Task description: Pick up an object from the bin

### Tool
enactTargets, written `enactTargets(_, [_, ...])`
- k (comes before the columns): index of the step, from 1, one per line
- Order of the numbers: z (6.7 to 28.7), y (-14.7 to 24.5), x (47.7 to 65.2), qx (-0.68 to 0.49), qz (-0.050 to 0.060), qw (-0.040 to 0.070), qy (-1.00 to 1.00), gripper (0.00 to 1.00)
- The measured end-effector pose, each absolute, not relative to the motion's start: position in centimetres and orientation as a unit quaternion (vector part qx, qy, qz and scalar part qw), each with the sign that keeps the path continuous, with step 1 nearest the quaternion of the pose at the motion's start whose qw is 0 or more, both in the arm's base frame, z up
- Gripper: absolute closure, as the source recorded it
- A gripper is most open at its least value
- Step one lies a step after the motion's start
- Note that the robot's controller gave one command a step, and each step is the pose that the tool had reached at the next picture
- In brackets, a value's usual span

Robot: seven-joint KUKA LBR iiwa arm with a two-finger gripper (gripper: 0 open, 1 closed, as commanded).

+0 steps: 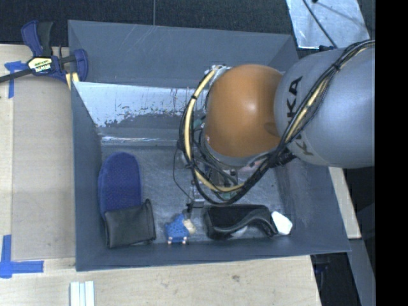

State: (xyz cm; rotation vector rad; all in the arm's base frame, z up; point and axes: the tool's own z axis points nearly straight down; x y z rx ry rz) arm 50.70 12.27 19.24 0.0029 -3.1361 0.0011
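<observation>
The arm reaches down into the middle of the bin (87, 190), its orange cover (245, 110) and cables hanging over the hand (193, 204). Whether the hand is released or clenched I cannot tell, and nothing shows in its grasp. Its tip sits low, just above the small blue-and-white piece (178, 228) at the middle of the bin's bottom edge, so that is probably the pick. Just beside it, toward the bottom right corner, lies a black curved thing (237, 222) with a white end. A dark pouch (129, 225) fills the bottom left corner, with a blue pad (119, 180) along the left wall. These loose things lie against the walls, likely where they slid.
</observation>
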Motion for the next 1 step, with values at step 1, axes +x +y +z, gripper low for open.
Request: enactTargets(1, [7.26,10.09,48.69,0.196,0.0,-0.007,-0.981,0.0])
